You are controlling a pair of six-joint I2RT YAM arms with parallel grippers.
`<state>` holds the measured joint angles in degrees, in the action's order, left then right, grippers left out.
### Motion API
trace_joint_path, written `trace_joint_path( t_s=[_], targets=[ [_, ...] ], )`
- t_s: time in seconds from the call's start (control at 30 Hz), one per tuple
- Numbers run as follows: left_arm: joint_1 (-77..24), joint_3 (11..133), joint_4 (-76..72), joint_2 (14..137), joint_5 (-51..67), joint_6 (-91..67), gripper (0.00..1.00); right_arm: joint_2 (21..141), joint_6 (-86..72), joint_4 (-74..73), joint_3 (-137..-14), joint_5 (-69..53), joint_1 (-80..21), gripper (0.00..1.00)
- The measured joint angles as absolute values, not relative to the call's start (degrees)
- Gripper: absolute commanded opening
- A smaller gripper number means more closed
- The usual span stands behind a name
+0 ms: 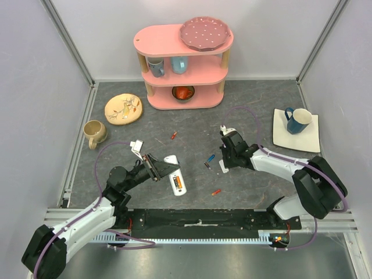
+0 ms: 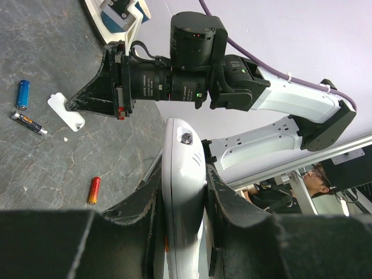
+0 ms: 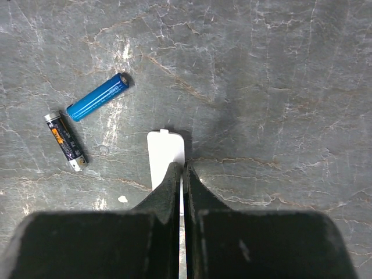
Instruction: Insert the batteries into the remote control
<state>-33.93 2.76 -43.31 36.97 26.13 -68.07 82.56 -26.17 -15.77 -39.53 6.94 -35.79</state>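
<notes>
My left gripper [image 1: 163,168] is shut on the white remote control [image 1: 176,175] and holds it flat; an orange battery [image 1: 179,184] sits in its open compartment. In the left wrist view the remote [image 2: 183,148] is between my fingers [image 2: 218,192]. My right gripper [image 1: 224,164] is shut on the edge of the white battery cover [image 3: 164,152], low at the table. Loose batteries lie near: a blue one [image 3: 97,96], a dark one [image 3: 65,141], an orange-red one [image 1: 215,191] and another orange-red one [image 1: 174,135].
A pink shelf [image 1: 183,64] with cups, a bowl and a pink plate [image 1: 204,32] stands at the back. A yellow plate [image 1: 123,108] and a beige mug [image 1: 94,132] are at the left. A blue mug [image 1: 297,120] stands on a white square plate [image 1: 311,142] at the right.
</notes>
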Motion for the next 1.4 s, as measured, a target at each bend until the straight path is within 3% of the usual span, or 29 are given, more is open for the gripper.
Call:
trace_joint_path(
  t_s=[0.23, 0.43, 0.77, 1.2, 1.4],
  targets=[
    [-33.93, 2.76, -43.38, 36.32, 26.13, -68.07, 0.02, 79.42, -27.66, -22.35, -41.41, 10.9, -36.16, 0.0],
    [-33.93, 2.76, -43.35, 35.59, 26.13, -68.07, 0.02, 78.85, -28.51, -33.04, -48.64, 21.91, -36.23, 0.0],
    [-33.93, 2.76, -43.4, 34.41, 26.81, -68.1, 0.02, 89.25, -29.06, -44.93, -56.95, 39.59, -36.56, 0.0],
    [-33.93, 2.72, -42.37, 27.94, 27.22, -68.12, 0.02, 101.93, -31.27, -46.35, -59.92, 43.51, -36.95, 0.0],
    [-33.93, 2.72, -41.89, 26.96, 27.22, -68.12, 0.02, 104.68, -31.48, -46.11, -61.65, 41.95, -37.89, 0.14]
  ],
)
